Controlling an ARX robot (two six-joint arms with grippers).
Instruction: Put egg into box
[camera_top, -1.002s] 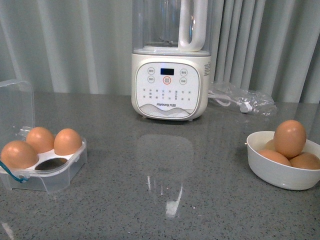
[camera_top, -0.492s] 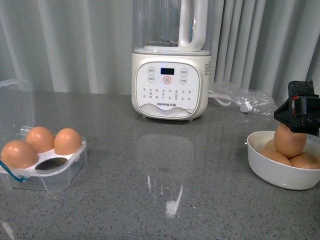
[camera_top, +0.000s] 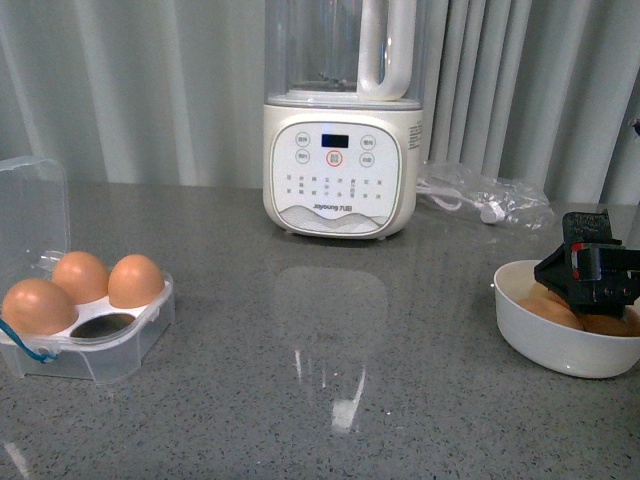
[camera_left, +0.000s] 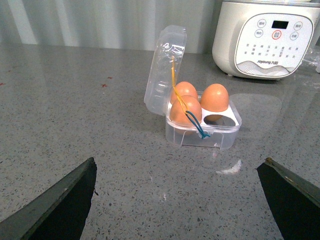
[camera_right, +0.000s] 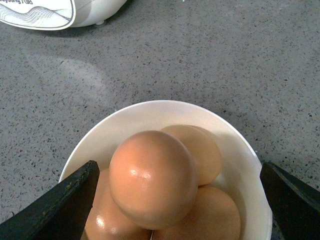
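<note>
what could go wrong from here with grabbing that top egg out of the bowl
1. The top egg rests piled on other eggs in the white bowl; if the open right end effector closes off-centre, it may roll away or knock against them.
2. The box has one free cell, tight beside three eggs, so a slightly off placement could strike a neighbour.

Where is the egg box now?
Front view: the egg box sits far left on the grey table, lid open, left of the white blender.
</note>
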